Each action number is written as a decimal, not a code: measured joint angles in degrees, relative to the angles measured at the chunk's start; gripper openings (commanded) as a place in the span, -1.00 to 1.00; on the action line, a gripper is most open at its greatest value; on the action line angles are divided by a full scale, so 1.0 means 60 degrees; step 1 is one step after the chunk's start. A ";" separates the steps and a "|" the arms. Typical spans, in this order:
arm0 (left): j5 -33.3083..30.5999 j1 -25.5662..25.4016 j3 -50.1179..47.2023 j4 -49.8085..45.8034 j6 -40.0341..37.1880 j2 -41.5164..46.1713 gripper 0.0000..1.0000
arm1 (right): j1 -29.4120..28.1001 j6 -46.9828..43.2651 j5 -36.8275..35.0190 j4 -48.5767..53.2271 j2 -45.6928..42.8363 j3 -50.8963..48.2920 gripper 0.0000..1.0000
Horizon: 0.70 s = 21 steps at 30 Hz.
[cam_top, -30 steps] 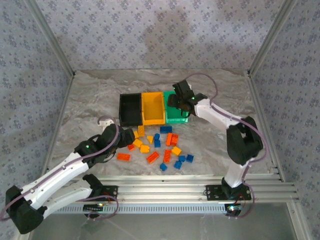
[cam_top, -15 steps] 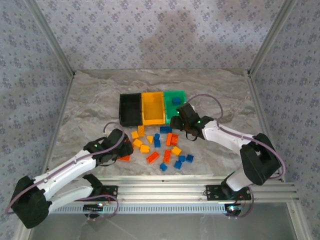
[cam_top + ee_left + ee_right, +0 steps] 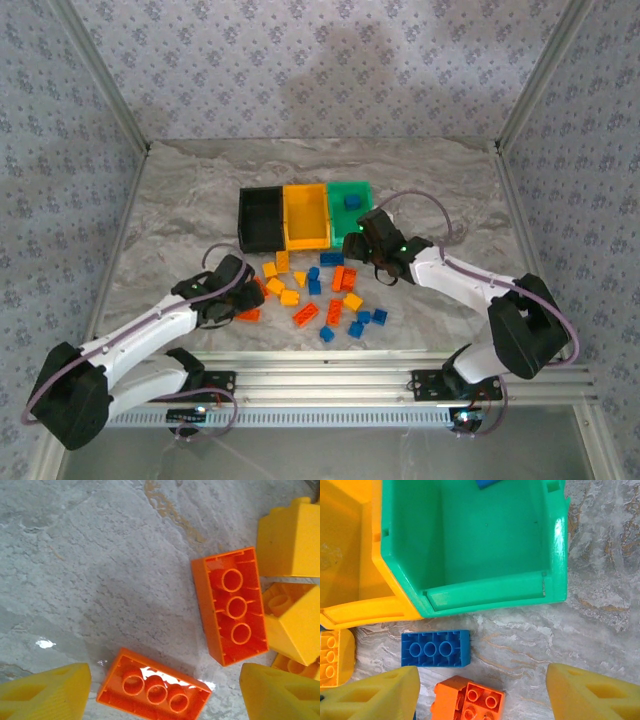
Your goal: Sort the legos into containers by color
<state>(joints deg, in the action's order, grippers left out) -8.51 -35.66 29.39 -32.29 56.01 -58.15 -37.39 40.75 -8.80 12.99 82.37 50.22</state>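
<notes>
Left wrist: lego (image 3: 155, 694) btw pincer (image 3: 162, 702) fingers (image 3: 45, 692)

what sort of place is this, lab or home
Probably a robot lab cell, not a home: a left arm and right arm bolted to an aluminium rail, a marble-patterned table, and patterned backdrop walls closing it in.

Grey marbled table (image 3: 190, 210), black bin (image 3: 262, 222), yellow-orange bin (image 3: 307, 218), green bin (image 3: 338, 212), blue legos (image 3: 331, 258), orange legos (image 3: 306, 313), yellow legos (image 3: 352, 301)

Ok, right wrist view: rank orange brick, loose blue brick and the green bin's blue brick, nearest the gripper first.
1. Orange brick, between the right gripper fingers.
2. Loose blue brick, tabletop, left.
3. Blue brick inside the green bin, top.
</notes>
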 measured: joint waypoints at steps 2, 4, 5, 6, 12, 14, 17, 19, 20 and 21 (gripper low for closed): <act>0.0004 0.0160 -0.0066 0.0215 -0.0098 0.0051 0.50 | 0.0000 0.0000 0.0004 -0.0004 0.0000 -0.0015 0.39; 0.0022 0.0331 -0.0066 0.0506 -0.0244 0.0047 0.46 | 0.0000 0.0000 0.0004 -0.0004 -0.0018 -0.0036 0.39; 0.0047 0.0423 -0.0066 0.0688 -0.0328 0.0029 0.45 | 0.0000 0.0000 0.0004 -0.0007 -0.0044 -0.0055 0.39; 0.0047 0.0495 -0.0058 0.0882 -0.0404 -0.0022 0.45 | 0.0000 0.0000 0.0004 -0.0007 -0.0073 -0.0073 0.39; 0.0175 0.0641 0.0189 0.1963 -0.0769 -0.1075 0.37 | 0.0051 0.0000 0.0004 -0.0036 -0.0284 -0.0200 0.39; 0.0280 0.0641 0.0375 0.2317 -0.0892 -0.1625 0.33 | 0.0102 0.0004 0.0000 -0.0080 -0.0321 -0.0277 0.39; 0.0430 0.0641 0.0619 0.2714 -0.0991 -0.2353 0.20 | 0.0164 0.0018 0.0004 -0.0098 -0.0339 -0.0375 0.39; 0.0532 0.0641 0.0747 0.2907 -0.1024 -0.2718 0.11 | 0.0193 0.0036 0.0004 -0.0098 -0.0339 -0.0412 0.39; 0.0557 0.0641 0.0820 0.2987 -0.1053 -0.2820 0.07 | 0.0204 0.0040 0.0004 -0.0102 -0.0342 -0.0419 0.39; 0.0557 0.0641 0.0874 0.3020 -0.1067 -0.2881 0.03 | 0.0219 0.0040 0.0004 -0.0102 -0.0350 -0.0419 0.39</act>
<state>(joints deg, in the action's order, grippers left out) -5.17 -31.81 34.63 -14.17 49.60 -75.44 -36.07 40.99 -8.78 12.38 80.27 47.70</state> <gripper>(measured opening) 0.547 0.693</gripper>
